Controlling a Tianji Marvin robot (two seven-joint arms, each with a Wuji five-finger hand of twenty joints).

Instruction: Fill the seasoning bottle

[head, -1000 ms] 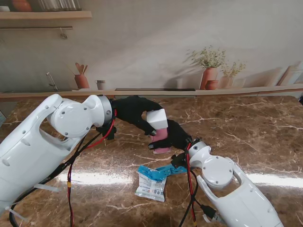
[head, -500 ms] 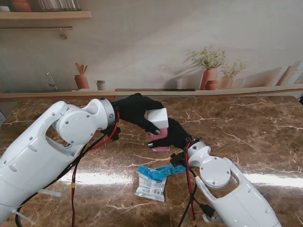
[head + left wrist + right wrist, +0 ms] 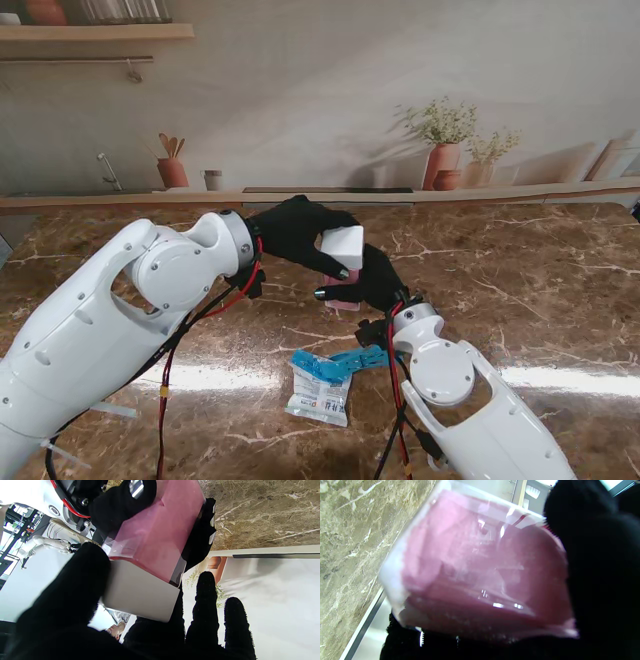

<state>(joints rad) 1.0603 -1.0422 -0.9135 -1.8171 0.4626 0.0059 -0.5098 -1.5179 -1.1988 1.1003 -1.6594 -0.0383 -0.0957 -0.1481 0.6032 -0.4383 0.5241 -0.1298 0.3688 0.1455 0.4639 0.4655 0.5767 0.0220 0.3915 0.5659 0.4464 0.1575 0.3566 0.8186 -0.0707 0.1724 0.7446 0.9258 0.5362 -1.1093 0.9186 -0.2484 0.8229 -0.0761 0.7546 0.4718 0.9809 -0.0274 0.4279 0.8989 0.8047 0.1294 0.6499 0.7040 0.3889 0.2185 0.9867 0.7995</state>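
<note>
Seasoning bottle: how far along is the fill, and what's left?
Done: the right hand has the pink seasoning bottle gripped, and the left hand is closed on its white lid. In hand: working that lid; whether it has come free cannot be told. Left: the blue and white seasoning packet lies on the table nearer to me, untouched; nothing is being poured yet.

Packet (image 3: pixel 320 389) nearer me than bottle (image 3: pixel 343 290)
</note>
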